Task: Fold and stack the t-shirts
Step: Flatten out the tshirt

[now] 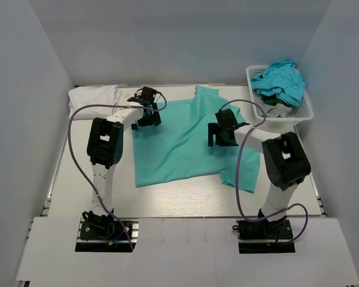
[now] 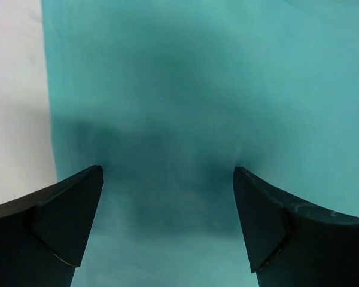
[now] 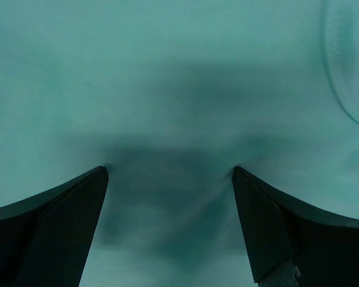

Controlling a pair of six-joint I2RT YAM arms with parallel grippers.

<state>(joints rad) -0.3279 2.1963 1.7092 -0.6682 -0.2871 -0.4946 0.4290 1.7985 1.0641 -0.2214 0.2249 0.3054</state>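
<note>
A mint-green t-shirt (image 1: pixel 182 143) lies spread flat across the middle of the table. My left gripper (image 1: pixel 146 121) stands open at its far left edge. In the left wrist view the gripper (image 2: pixel 167 173) has its tips down on the green cloth (image 2: pixel 197 78), right beside the shirt's left edge. My right gripper (image 1: pixel 222 137) is open over the shirt's right part. In the right wrist view this gripper (image 3: pixel 169 170) presses both tips into the fabric (image 3: pixel 167 72), and a seam (image 3: pixel 341 89) curves at the upper right. A folded white t-shirt (image 1: pixel 96 95) rests at the back left.
A white mesh basket (image 1: pixel 300 113) stands at the back right corner, holding crumpled turquoise-blue t-shirts (image 1: pixel 280 81). Grey walls close in the table on three sides. Bare table (image 2: pixel 12 89) shows just left of the shirt's edge.
</note>
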